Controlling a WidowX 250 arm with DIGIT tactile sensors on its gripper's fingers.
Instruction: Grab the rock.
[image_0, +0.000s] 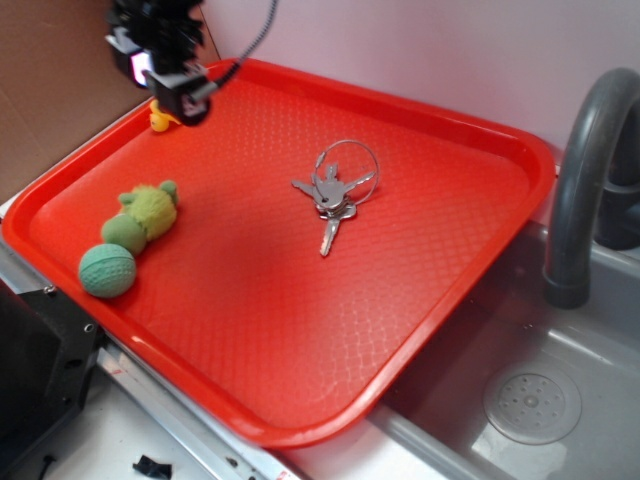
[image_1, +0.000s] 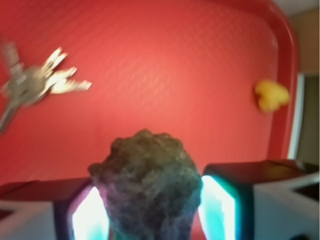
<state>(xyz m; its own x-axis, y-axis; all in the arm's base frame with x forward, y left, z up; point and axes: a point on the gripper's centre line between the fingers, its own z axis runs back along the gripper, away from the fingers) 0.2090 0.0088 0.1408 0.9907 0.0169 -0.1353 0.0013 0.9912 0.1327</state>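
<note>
The rock (image_1: 150, 185), a lumpy dark brown-grey stone, fills the bottom middle of the wrist view, clamped between the two glowing pads (image_1: 90, 217) of my gripper (image_1: 150, 215). The jaws press on both its sides and hold it above the red tray (image_1: 150, 60). In the exterior view my gripper (image_0: 170, 85) hangs raised over the tray's far left corner (image_0: 120, 130), and the rock is hidden inside it.
A yellow toy duck (image_0: 160, 120) sits just under the gripper by the tray's rim, and shows in the wrist view (image_1: 271, 95). A bunch of keys (image_0: 332, 195) lies mid-tray. Green knitted balls (image_0: 130, 235) lie at the left. A grey sink (image_0: 540, 400) and faucet (image_0: 585, 170) stand at the right.
</note>
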